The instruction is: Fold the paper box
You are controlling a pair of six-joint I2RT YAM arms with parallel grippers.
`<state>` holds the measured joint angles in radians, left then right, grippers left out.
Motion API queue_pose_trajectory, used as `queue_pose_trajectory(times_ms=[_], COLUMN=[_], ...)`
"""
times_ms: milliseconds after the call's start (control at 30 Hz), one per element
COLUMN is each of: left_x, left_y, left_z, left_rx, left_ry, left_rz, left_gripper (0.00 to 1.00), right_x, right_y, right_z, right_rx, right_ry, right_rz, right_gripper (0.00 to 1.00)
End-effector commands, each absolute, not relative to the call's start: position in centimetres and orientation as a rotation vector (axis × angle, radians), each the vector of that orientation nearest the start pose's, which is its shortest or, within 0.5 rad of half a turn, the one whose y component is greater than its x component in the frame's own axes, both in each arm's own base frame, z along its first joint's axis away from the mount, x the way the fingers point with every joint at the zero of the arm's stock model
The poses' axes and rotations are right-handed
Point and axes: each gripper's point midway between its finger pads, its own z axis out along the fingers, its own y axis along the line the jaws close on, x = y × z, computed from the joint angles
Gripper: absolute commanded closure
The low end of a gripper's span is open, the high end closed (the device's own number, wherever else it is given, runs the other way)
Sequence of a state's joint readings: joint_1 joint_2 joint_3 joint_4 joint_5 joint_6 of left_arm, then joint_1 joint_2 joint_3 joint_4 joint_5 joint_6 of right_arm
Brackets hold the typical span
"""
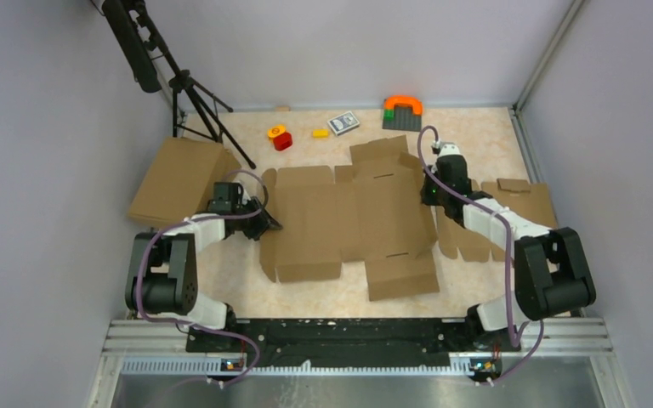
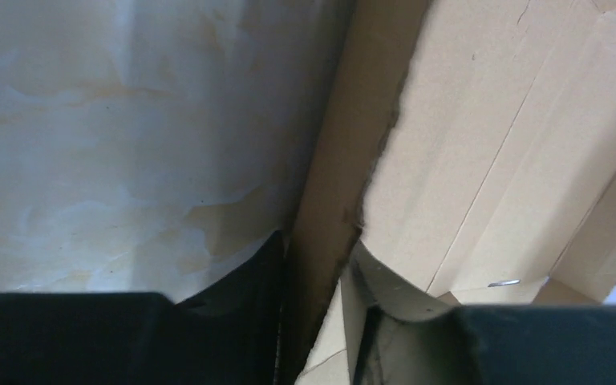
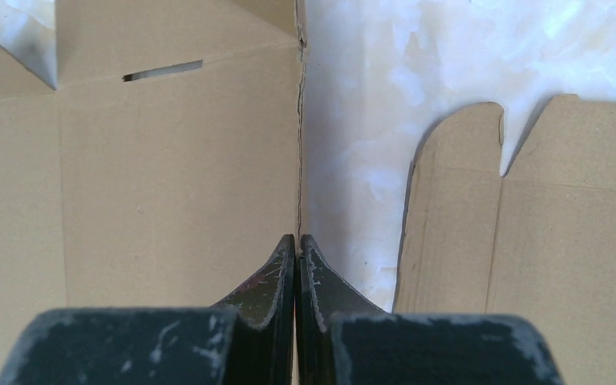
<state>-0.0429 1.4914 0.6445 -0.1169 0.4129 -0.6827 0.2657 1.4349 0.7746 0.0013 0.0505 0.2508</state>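
paper box (image 1: 353,223) lies flat, unfolded, middle of the table (image 1: 476,144). left gripper (image 2: 321,249) is closing on its left edge flap, probably to fold it up. right gripper (image 3: 297,241) is clenched on the right edge, likely pinning the sheet.

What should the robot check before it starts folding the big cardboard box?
1. The paper box lies flat, unfolded: ok.
2. Its left flap sits inside the left tool: ok.
3. The left tool grips firmly: not yet.
4. The right tool is shut on the box's right edge: ok.
5. The smaller cardboard blank lies apart from the box: ok.
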Motion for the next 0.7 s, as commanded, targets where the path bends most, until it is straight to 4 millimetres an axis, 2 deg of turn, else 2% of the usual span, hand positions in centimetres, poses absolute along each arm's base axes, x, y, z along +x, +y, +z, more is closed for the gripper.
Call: queue_pose_trajectory(times_ms=[0,133,433,533,667], left_x=[30.7,30.7,30.2,30.1,29.9], left_y=[-12.1,-12.7,-14.5,-14.9,-16.5], left_z=[4.4,6.0,11.1,11.7,13.2], left_rx=[-0.605,-0.566,-0.452,-0.442,-0.416], left_ry=[2.484,2.426,2.272,2.252,2.174], left_rz=[-0.932,-1.015,-1.232,-1.285,-1.507], left_gripper=[0.73,0.90,0.94,0.93,0.99], right_x=[38.1,38.1,38.3,38.3,38.4], right_y=[10.6,10.2,10.1,9.9,9.6], right_z=[9.3,8.5,7.6,6.9,6.0], right_rx=[0.024,0.038,0.044,0.044,0.055], right_ry=[2.259,2.291,2.332,2.366,2.409], right_rz=[0.210,0.181,0.172,0.152,0.113], right_gripper=[1.00,1.00,1.00,1.00,1.00])
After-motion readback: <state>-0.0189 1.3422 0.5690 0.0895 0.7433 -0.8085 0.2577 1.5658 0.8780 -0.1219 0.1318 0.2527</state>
